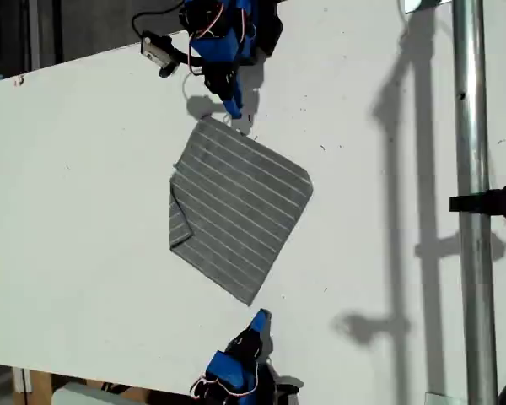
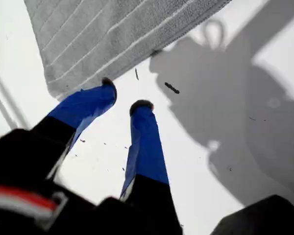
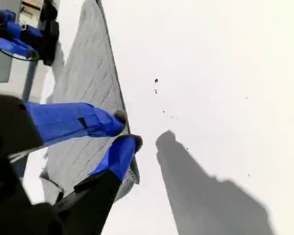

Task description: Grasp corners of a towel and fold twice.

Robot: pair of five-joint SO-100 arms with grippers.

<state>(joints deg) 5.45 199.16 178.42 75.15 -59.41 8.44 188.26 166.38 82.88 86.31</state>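
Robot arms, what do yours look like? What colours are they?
My first tool and my second tool each have two bright blue fingers with small dark tips. Behind the fingers, the bodies are black. Thin red and white cables loop over both arms.

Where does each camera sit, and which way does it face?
Exterior view: overhead, looking down on the white table and grey striped cloth towel; both blue arms show.
First wrist view: on my first end effector, facing a towel corner.
Second wrist view: on my second end effector, looking along the towel toward the other arm.
All share the towel.
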